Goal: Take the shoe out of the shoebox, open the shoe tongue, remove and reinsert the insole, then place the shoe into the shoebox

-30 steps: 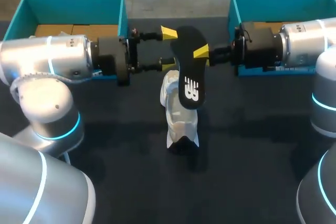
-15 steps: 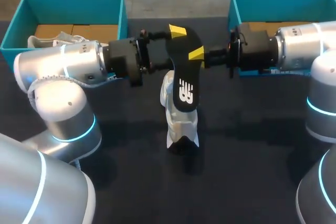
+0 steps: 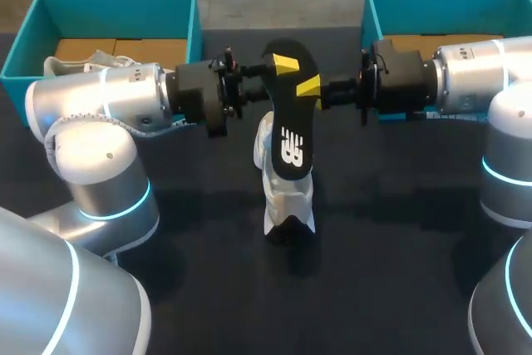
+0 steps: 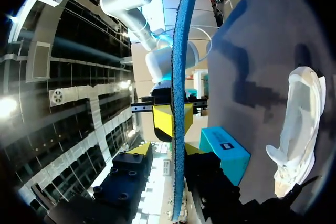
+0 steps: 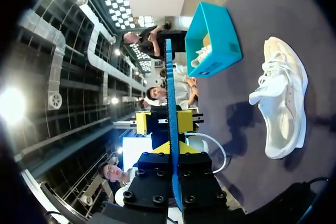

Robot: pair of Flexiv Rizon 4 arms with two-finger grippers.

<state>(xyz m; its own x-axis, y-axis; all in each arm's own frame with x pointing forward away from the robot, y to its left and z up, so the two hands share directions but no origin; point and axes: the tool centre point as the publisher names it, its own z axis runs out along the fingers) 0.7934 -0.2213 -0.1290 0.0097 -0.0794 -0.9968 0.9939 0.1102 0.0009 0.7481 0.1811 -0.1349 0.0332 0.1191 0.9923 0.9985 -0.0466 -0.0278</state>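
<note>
Moved: left gripper (image 4: 167, 150) has advanced from the frame's left and now straddles the upper end of the insole (image 3: 291, 114).
Left gripper: open, one finger on each face of the insole, with a gap showing on one side.
Right gripper (image 5: 172, 148): clamped on the insole, entering from the frame's right.
Insole: black, level, airborne at upper centre.
Shoe (image 3: 284, 197): white, on the table (image 3: 399, 230) at centre, below the insole, clear of both grippers.
</note>
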